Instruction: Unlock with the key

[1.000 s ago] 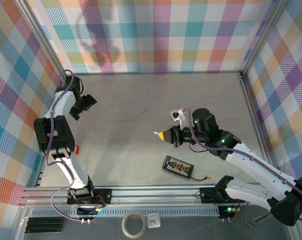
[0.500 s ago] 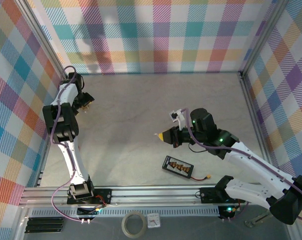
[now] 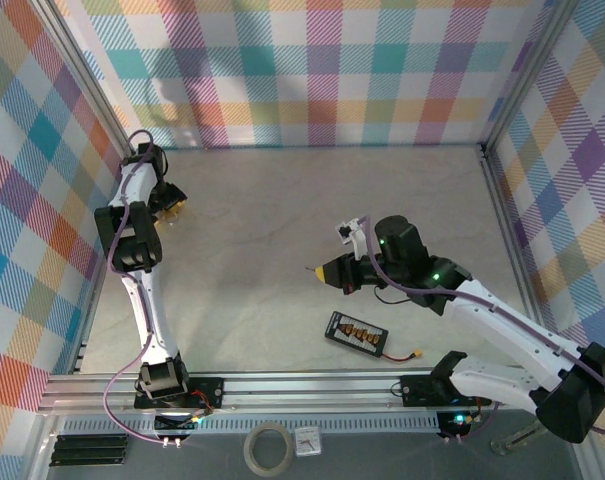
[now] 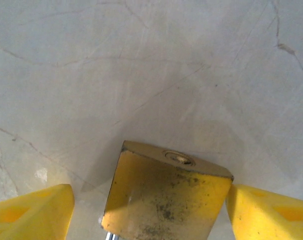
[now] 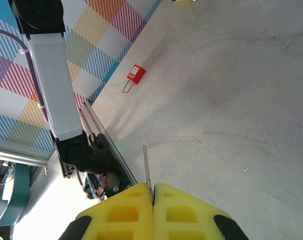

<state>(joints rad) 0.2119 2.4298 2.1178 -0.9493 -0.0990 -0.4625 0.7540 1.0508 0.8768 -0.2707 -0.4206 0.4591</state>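
Scratched grey tabletop (image 4: 141,70), plaid walls (image 3: 332,70). Brass padlock (image 4: 164,200) far left, between left gripper (image 3: 169,204) fingers – spread apart, contact unclear. Right gripper (image 5: 153,192) pinched on key (image 5: 146,165) – blade points leftward, padlock well apart.

Padlock (image 4: 166,197) between the left gripper's (image 4: 149,194) fingers (image 4: 33,212)

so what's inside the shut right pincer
A thin metal key blade sticks out from between the yellow fingers of the right pincer. The key's head is clamped between them and covered, so its shape cannot be seen.
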